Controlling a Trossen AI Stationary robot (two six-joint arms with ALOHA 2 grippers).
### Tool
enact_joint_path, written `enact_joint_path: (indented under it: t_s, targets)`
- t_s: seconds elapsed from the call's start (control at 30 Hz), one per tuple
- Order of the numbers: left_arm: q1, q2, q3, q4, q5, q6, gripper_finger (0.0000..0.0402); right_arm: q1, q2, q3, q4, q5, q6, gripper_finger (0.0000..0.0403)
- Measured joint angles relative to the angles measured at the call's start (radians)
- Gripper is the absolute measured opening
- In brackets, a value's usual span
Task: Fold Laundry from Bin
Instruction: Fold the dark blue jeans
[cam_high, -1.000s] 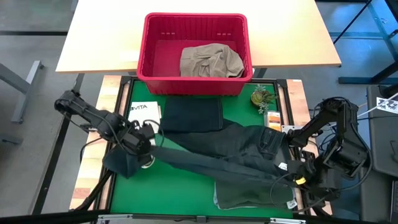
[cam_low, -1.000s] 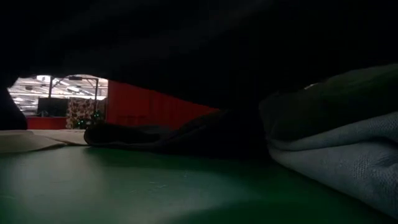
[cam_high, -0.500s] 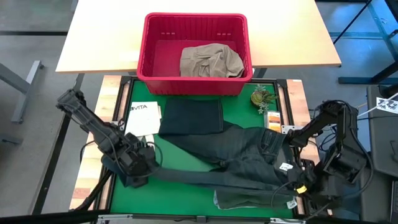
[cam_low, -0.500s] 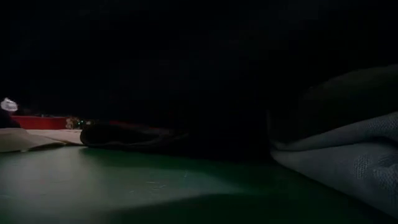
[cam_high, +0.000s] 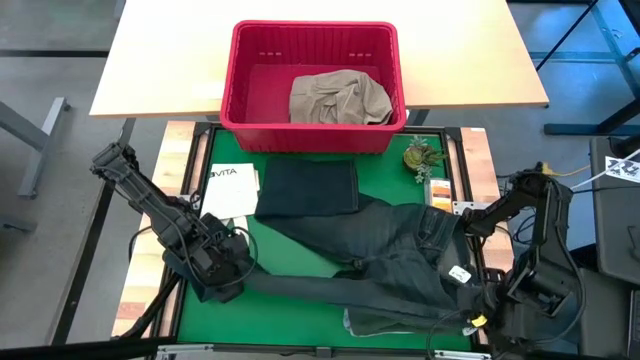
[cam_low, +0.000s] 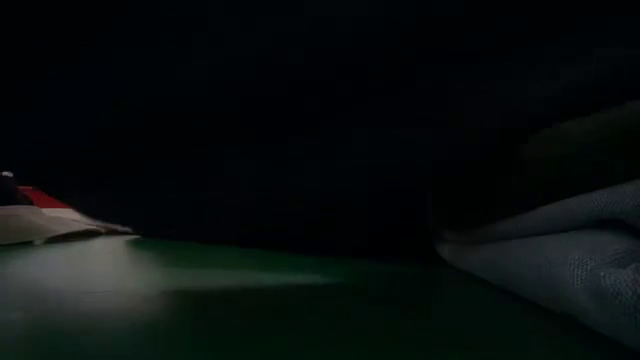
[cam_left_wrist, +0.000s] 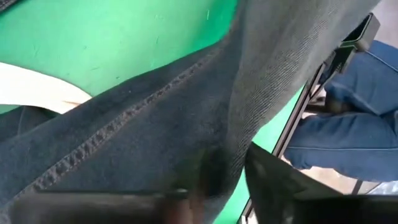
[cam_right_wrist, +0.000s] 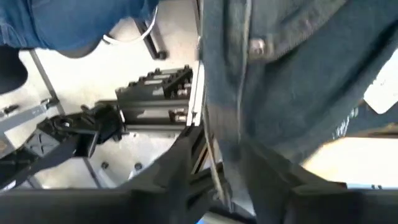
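Dark denim jeans (cam_high: 390, 250) lie spread across the green mat, waistband at the right and one leg reaching left. My left gripper (cam_high: 228, 280) is low over that leg's end, and the denim (cam_left_wrist: 186, 124) fills its wrist view. My right gripper (cam_high: 478, 312) is at the waistband end near the mat's right near corner. The fingers of both stand apart with denim between them. The red bin (cam_high: 240, 100) stands at the far side with a khaki garment (cam_high: 338, 97) lying in it. A folded dark piece (cam_high: 307, 187) lies flat in front of the bin. My left gripper has the jeans leg's end (cam_left_wrist: 217, 155) between its parted fingers, coming at it from above on a slant; the leg lies on the mat. Whether the fingers touch it I cannot tell. My right gripper has the waistband's edge (cam_right_wrist: 217, 155), below a button, between its parted fingers (cam_right_wrist: 267, 174); I cannot tell whether they touch it.
A grey-green garment (cam_high: 400, 322) lies under the jeans at the near right, pale in the low view (cam_low: 560, 270). White paper (cam_high: 232, 188) sits at the far left and a small plant (cam_high: 422, 155) at the far right. A person's blue-clad legs (cam_left_wrist: 348, 124) are beside the table.
My left gripper has gone down and toward the table's near edge with the leg's end. My right gripper has gone toward the near edge. The jeans, still stretched between the two grippers, are now lower, and the low view has gone dark.
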Motion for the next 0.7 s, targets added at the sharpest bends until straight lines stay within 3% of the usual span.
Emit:
enact_joint_path:
  t_s: [0.17, 0.37, 0.5, 0.7]
  targets:
    - [0.000, 0.000, 0.000, 0.002, -0.001, -0.001, 0.0154, 0.000, -0.001, 0.000, 0.000, -0.070, -0.006, 0.0204]
    - [0.000, 0.000, 0.000, 0.003, -0.004, 0.021, 0.0194, 0.000, -0.002, 0.002, 0.002, -0.069, -0.039, 0.0225]
    - [0.001, 0.001, 0.000, 0.004, -0.018, 0.080, 0.0198, -0.001, -0.002, 0.002, 0.005, 0.055, -0.152, 0.0225]
    - [0.001, 0.001, 0.000, 0.006, -0.198, 0.138, 0.0198, -0.080, 0.000, 0.002, 0.035, 0.280, -0.368, 0.0225]
